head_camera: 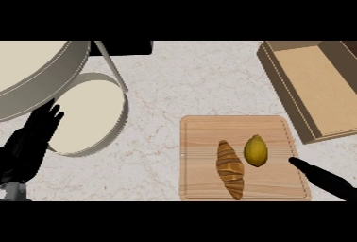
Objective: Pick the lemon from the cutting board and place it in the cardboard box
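The right hand (326,178) is mostly cut off at the lower right edge; only dark straight fingers show, pointing toward the lemon (256,151) without touching it and holding nothing. The left hand (29,142) rests open at the left edge, fingers up. The lemon lies on the cutting board (202,137) just beside a croissant (231,169). The cardboard box (315,92), partly cropped at the right, shows only its bare inside. Two pale round dishes (90,116) sit on the table (181,80).
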You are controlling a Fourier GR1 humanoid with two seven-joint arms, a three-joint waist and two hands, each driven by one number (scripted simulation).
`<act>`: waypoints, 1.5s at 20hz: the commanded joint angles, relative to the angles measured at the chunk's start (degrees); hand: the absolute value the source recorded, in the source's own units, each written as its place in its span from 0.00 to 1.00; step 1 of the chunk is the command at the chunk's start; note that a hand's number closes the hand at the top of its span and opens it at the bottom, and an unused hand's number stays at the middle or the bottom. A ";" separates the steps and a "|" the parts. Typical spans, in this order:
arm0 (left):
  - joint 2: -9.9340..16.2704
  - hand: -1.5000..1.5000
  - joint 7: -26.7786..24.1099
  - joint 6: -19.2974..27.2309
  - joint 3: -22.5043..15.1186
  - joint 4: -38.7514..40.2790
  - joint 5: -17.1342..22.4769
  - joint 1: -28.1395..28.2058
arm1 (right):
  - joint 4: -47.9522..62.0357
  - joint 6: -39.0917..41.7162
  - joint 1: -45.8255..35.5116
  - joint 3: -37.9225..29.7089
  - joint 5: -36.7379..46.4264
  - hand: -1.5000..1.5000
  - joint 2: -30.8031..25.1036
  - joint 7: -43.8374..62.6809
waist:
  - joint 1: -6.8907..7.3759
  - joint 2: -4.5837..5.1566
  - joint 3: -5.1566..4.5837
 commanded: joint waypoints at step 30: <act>-1.98 0.50 1.25 -3.03 0.69 -1.25 -0.89 -0.12 | -11.06 38.40 -17.87 20.50 19.94 0.00 -14.32 85.17 | 2.58 0.64 0.05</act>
